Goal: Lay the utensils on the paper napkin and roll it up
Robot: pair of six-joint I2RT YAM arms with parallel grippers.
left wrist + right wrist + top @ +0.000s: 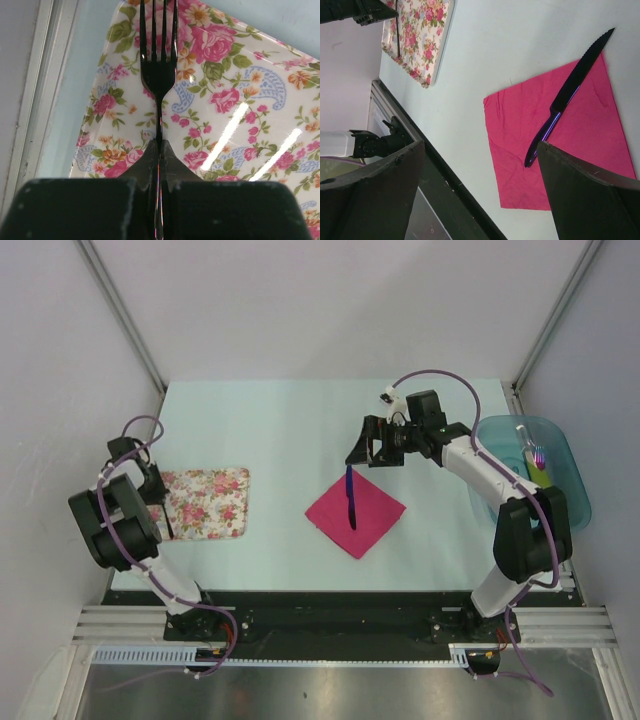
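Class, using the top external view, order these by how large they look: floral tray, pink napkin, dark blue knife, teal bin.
1. teal bin
2. floral tray
3. pink napkin
4. dark blue knife

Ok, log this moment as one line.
left gripper: shut on fork, over floral tray | right gripper: open, near napkin | knife: lying on napkin | roll: not started
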